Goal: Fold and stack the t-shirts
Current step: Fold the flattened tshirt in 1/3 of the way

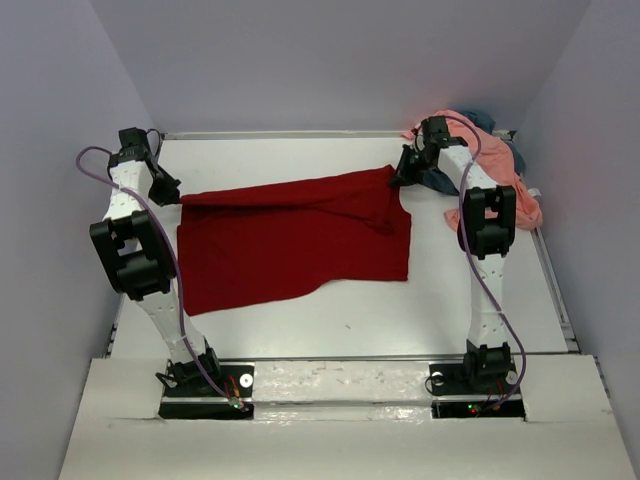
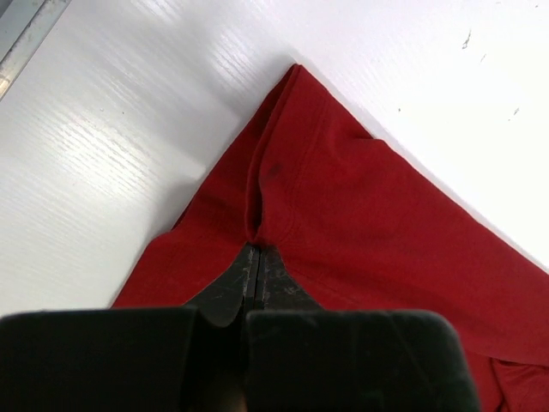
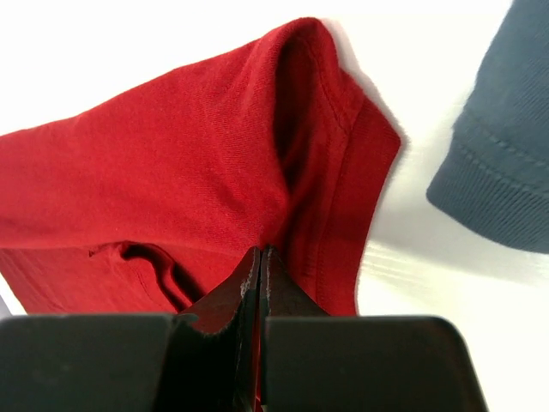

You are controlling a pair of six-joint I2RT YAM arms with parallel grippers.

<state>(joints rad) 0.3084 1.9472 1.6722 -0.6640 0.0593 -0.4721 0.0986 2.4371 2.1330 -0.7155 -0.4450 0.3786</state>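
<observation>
**Top external: two thin pinches on the red shirt**

My left gripper (image 2: 257,251) and right gripper (image 3: 260,256) are each clamped tight on a far corner of the dark red t-shirt (image 1: 300,240). It lies spread on the table (image 1: 400,320) between them. Each bite takes only a small pucker of cloth, so I judge a hard or uneven pull could slip one corner free. The salmon pink t-shirt (image 1: 500,175) and slate blue-grey t-shirt (image 3: 506,163) lie heaped just beside my right gripper, where a sweep could snag them.
</observation>
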